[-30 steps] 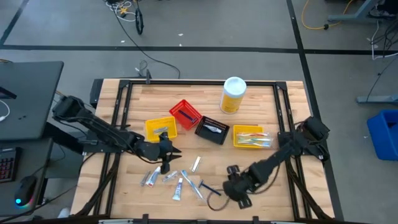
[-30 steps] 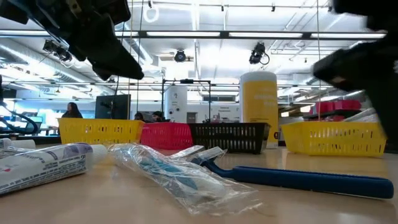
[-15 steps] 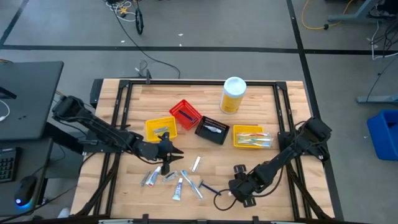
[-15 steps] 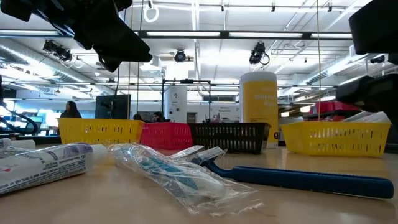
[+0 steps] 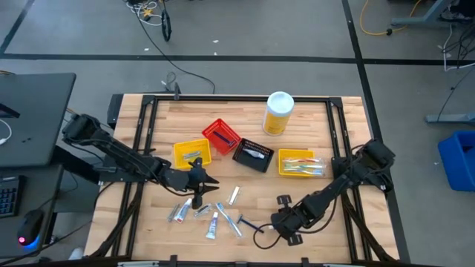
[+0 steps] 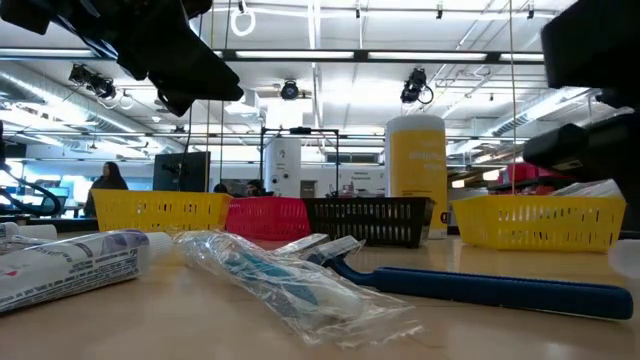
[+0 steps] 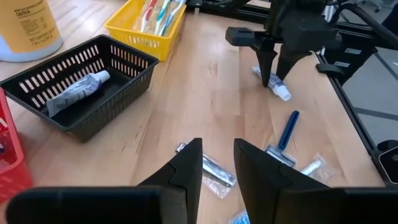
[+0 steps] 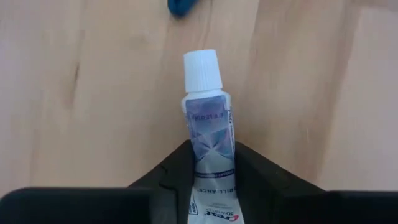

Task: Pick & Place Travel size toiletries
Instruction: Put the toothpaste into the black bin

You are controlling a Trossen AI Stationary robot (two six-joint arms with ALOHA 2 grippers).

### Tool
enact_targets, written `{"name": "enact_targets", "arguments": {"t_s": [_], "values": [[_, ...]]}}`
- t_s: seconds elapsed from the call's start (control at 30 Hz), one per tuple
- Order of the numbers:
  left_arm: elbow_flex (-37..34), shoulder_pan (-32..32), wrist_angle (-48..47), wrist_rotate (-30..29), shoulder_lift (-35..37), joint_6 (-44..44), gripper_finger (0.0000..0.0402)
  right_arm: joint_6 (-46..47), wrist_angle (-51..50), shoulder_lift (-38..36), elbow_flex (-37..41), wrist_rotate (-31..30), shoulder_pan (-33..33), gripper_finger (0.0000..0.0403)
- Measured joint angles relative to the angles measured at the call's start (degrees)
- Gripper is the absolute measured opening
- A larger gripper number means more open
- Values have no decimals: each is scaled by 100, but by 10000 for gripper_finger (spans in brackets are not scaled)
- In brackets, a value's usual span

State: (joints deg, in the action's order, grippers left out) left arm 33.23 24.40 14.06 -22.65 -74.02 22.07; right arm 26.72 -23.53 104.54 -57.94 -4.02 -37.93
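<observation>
Several small tubes, a wrapped toothbrush and a blue razor (image 5: 249,221) lie loose on the wooden table (image 5: 312,126) near its front edge. They also show in the low view (image 6: 260,270). My right gripper (image 5: 284,224) is down at the front right, shut on a small white-capped toothpaste tube (image 8: 208,118). It also shows in the left wrist view (image 7: 273,73). My left gripper (image 5: 200,194) hovers open and empty above the loose pile, over a wrapped item (image 7: 211,169). My right gripper pinches the toothpaste tube between its two fingers (image 8: 180,165), on the tube's two sides (image 8: 210,146) at about mid-length. The fingers come from above, pointing down, and lie across the tube. Its capped end (image 7: 283,94) sticks out past the fingers. Whether it is clear of the table I cannot tell.
Behind the pile stand a yellow bin (image 5: 191,152), a red bin (image 5: 221,136), a black bin (image 5: 253,156) with a tube in it, a yellow bin (image 5: 300,163) with toothbrushes, and a big yellow bottle (image 5: 278,113). A dark frame rims the table.
My right arm has shifted a little toward the table's right edge and come part of the way back. It takes up less of the low view than it did a second ago.
</observation>
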Motion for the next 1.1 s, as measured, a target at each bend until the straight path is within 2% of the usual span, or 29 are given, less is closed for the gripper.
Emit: {"name": "enact_targets", "arguments": {"t_s": [0.17,0.27,0.53,0.7,0.87,1.1], "values": [[0,0,0,0,0,0,98,-146,584,23,-154,-45,225,106],[0,0,-2,0,0,-4,98,-463,492,23,-326,-94,425,105],[0,0,-2,0,0,-101,98,-1859,288,16,-1007,-806,1231,105],[0,0,-2,2,0,-98,98,-2344,79,13,-1401,-1342,1913,106],[0,0,-4,1,0,-93,98,-1980,6,4,-1518,-1799,2684,106],[0,0,-7,1,0,-89,98,-1486,-694,4,-1518,-1687,3566,105]]}}
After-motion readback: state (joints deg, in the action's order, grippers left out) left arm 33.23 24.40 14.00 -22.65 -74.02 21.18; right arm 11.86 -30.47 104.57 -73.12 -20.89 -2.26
